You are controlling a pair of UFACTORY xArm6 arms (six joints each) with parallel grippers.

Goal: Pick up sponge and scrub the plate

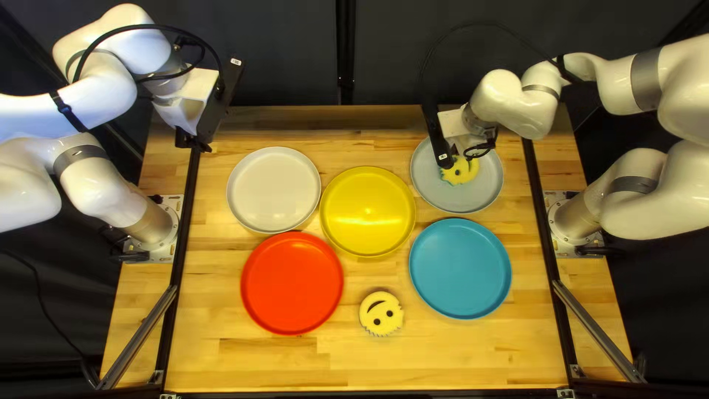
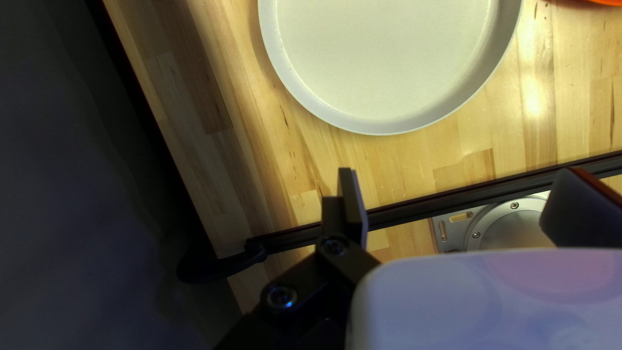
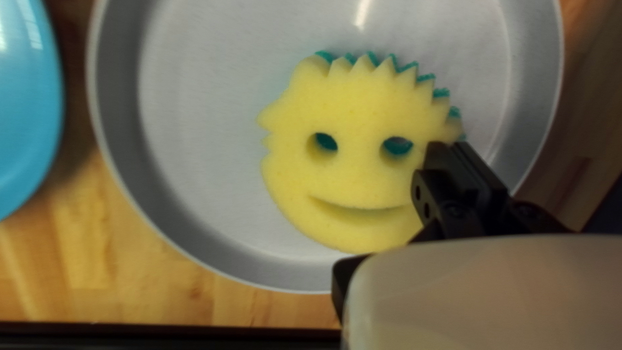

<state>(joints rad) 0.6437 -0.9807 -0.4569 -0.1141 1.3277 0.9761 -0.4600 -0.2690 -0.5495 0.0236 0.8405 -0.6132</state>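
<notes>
The sponge (image 3: 343, 181) lay inside the grey plate (image 3: 194, 129), with its yellow face up and its green side toward the plate. In the right wrist view, the right gripper (image 3: 453, 152) was closed, its two fingers together over one edge of the sponge, close to one eye hole. I could see no sponge between the fingers, so I judged that it was pressed or touched from above, not gripped. How hard they pressed, I could not tell.

The step in hand was, in my judgement, the scrubbing. To do it well, it was better to press near the middle of the sponge, because force at one edge could tilt it or let it slip away. The strokes needed to be small and even, with light pressure, and to turn before the raised rim, so that the plate did not slide toward the blue plate (image 1: 460, 268), which was near it.

The left gripper (image 2: 461, 194) stood open and held nothing, beside the white plate (image 2: 382, 58). This arm could wait there. Farther out were the yellow plate (image 1: 368, 211), the red plate (image 1: 292, 283) and a second sponge (image 1: 381, 313), which this work did not need.
</notes>
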